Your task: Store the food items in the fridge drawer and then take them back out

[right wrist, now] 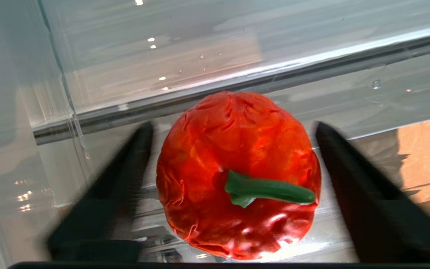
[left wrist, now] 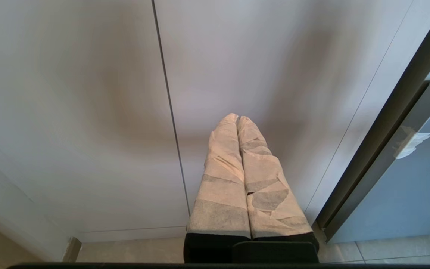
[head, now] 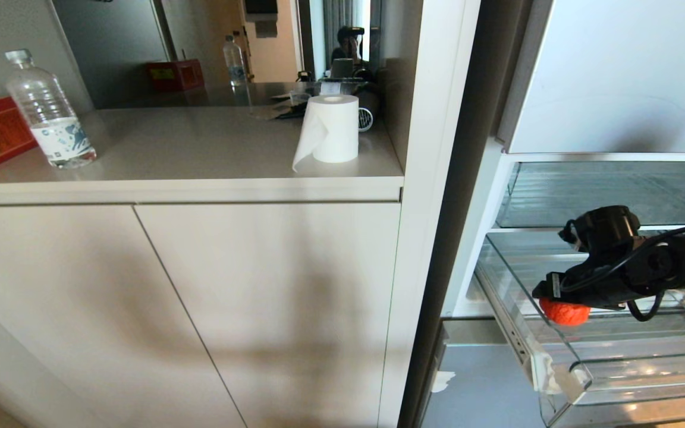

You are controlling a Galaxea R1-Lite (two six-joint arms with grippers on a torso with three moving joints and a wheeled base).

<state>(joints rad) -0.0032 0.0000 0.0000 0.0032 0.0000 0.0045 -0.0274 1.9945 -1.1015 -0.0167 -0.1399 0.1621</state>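
Now my right gripper (right wrist: 233,130) hangs inside the pulled-out fridge drawer (head: 634,380), its black fingers (right wrist: 125,179) closed on either side of the red-orange pumpkin piece (right wrist: 237,175), so it is clamped. Between the fingers, the piece is held above the drawer's clear floor, green stem (right wrist: 269,188) turned toward the wrist. Whether I am storing or fetching, I judge, cannot be read here. Well off to the side, my left gripper (left wrist: 237,119) points at the cabinet door (left wrist: 88,112), taped fingers pressed together.
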